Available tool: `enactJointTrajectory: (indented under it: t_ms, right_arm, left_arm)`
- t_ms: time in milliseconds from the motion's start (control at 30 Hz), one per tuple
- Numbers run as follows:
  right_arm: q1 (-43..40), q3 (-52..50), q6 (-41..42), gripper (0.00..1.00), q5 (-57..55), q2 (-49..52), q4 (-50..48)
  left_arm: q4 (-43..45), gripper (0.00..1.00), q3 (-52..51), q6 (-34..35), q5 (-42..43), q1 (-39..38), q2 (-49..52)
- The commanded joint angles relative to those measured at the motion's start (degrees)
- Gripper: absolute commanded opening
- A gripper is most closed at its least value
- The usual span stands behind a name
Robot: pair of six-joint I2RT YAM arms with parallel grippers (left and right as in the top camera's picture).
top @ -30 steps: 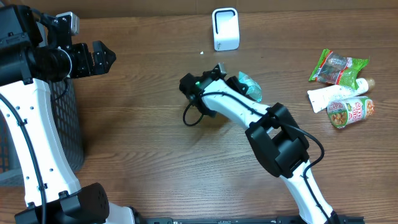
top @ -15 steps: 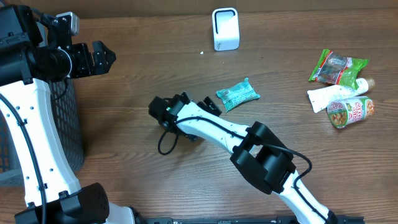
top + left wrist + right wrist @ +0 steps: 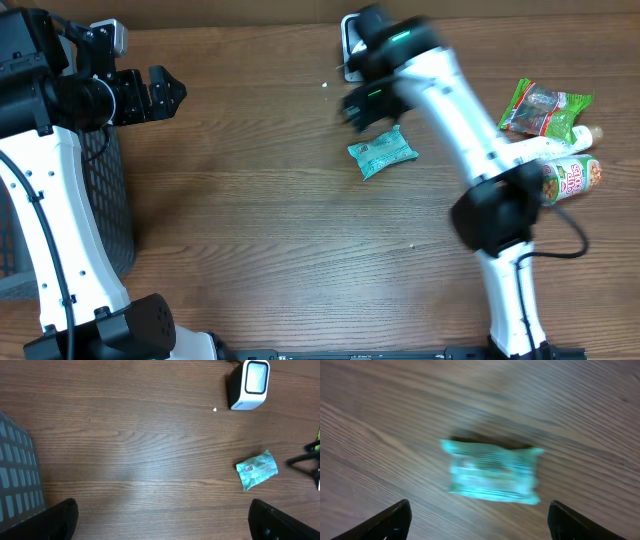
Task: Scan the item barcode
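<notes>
The table is matt grained wood, the packet crinkled glossy plastic, the scanner smooth plastic.

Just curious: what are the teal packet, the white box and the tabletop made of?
Teal packet: probably thin plastic film, slightly glossy; crimped ends, crinkled surface, printed markings. White box: seemingly hard smooth plastic; rounded edges, shiny front window. Tabletop: wood or wood-look laminate, matt; brown grain lines, can't tell which.

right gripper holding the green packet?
No, the packet lies flat on the table, and the right gripper is open and not touching it.
</notes>
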State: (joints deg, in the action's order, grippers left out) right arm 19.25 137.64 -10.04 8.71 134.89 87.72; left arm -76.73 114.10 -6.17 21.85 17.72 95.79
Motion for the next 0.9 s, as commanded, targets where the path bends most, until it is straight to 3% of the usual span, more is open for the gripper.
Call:
enactJointTrajectory:
  t_ms: [0, 133, 267, 667, 767, 867]
  right_arm:
    - [-7.1, -3.4, -11.3, 0.87, 17.2, 0.3, -0.7]
    - [-13.0, -9.1, -17.7, 0.87, 23.2, 1.5, -4.6]
    - [-14.9, -15.1, -19.0, 0.85, 23.8, 1.6, -10.1]
    - [-12.9, -29.9, -18.8, 0.79, 24.6, 1.6, -22.8]
    - [-12.4, -31.3, -18.6, 0.71, 26.3, 1.6, -24.3]
    - [-11.1, -31.6, -16.7, 0.41, 27.6, 1.6, -25.6]
  left_arm:
    - [0.1, 1.00, 0.6, 0.2, -0.2, 0.3, -0.2]
    - [0.1, 1.00, 0.6, 0.2, -0.2, 0.3, -0.2]
    - [0.1, 1.00, 0.6, 0.2, -0.2, 0.3, -0.2]
    - [0.1, 1.00, 0.6, 0.2, -0.2, 0.3, -0.2]
    - [0.1, 1.00, 0.6, 0.2, -0.2, 0.3, -0.2]
    - [0.1, 1.00, 0.6, 0.2, -0.2, 0.3, -0.2]
